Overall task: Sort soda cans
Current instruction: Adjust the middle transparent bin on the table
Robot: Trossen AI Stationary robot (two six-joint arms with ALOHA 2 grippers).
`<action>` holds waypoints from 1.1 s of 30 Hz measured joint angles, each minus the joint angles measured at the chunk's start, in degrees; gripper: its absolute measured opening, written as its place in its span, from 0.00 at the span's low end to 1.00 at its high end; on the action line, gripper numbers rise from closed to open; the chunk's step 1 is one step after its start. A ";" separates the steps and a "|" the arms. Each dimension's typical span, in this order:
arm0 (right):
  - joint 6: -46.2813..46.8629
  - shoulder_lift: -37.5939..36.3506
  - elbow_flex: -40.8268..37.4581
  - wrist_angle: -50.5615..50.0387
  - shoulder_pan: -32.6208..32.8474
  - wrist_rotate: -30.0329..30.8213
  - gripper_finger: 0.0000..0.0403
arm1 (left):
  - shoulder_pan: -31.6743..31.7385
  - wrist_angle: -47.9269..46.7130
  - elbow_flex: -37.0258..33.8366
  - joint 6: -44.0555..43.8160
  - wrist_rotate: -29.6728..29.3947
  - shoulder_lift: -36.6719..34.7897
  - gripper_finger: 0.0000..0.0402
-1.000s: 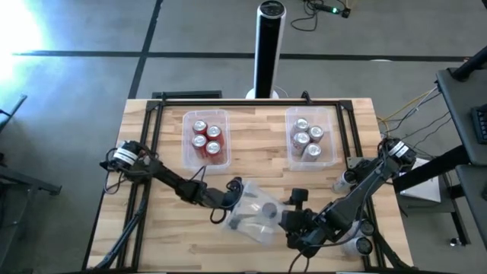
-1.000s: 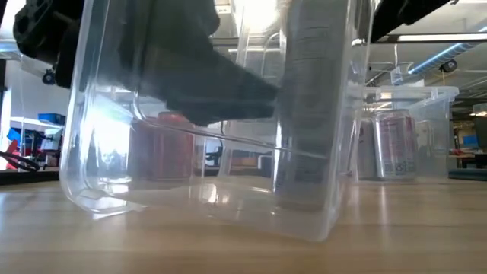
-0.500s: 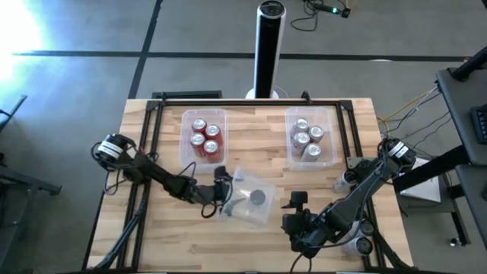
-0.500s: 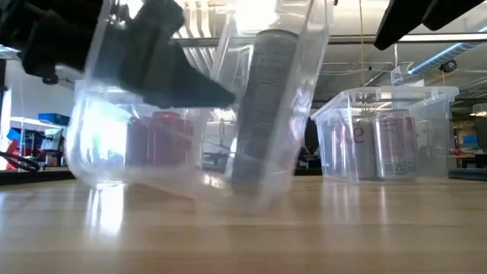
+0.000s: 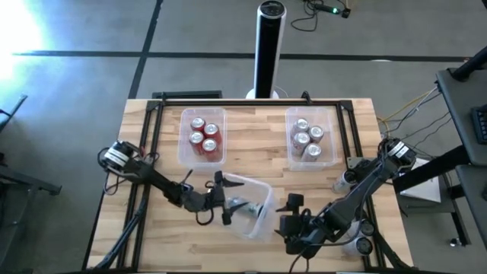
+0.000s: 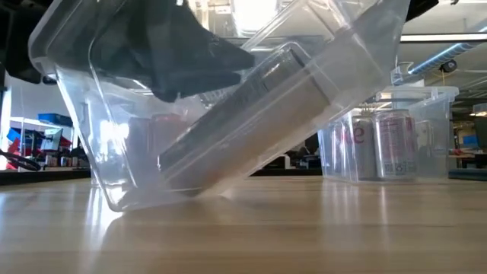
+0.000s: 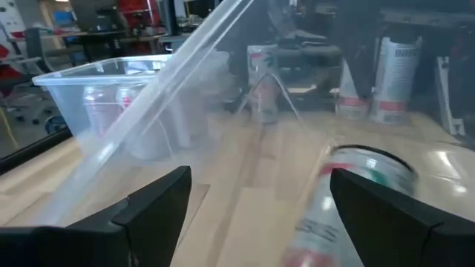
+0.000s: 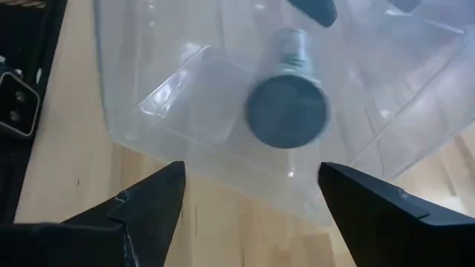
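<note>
Now one silver-grey can (image 6: 251, 114) lies tilted inside a clear tub (image 5: 259, 217) that is tipped up off the wooden table (image 5: 167, 236); the can's dark round end (image 8: 286, 109) faces the right wrist camera, label blurred. Beyond the tipped tub, a tub of red cans (image 5: 204, 137) sits on the left arm's side and a tub of silver cans (image 5: 309, 137) on the right arm's side. Left gripper (image 5: 226, 205) reaches into the tipped tub, fingers (image 7: 152, 208) spread wide; it grips nothing. Left arm stretched low across the table. Right gripper (image 5: 288, 215) just beside the tipped tub, fingers (image 8: 145, 204) wide apart, holding nothing, arm bent low
</note>
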 joint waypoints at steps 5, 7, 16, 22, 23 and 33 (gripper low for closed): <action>-2.51 0.02 1.07 -0.47 -0.52 1.11 0.77 | -0.04 1.34 4.05 -0.73 0.60 4.03 0.77; -5.82 0.09 3.36 -0.30 -1.08 2.20 0.76 | -0.08 3.41 5.49 -1.19 1.36 6.24 0.77; -14.71 -0.11 13.71 -2.45 -2.05 6.09 0.73 | 0.04 26.58 5.30 0.21 7.34 14.15 0.77; -17.63 -0.13 15.12 -2.72 -3.08 5.81 0.75 | 0.13 27.13 6.13 -0.70 7.49 14.62 0.77; -17.71 -0.17 15.10 -2.76 -3.23 5.83 0.75 | 0.17 27.13 6.26 -0.57 7.35 14.62 0.77; -20.43 -0.19 15.03 2.08 -5.46 4.89 0.74 | 0.57 27.72 6.39 -1.06 7.30 14.88 0.77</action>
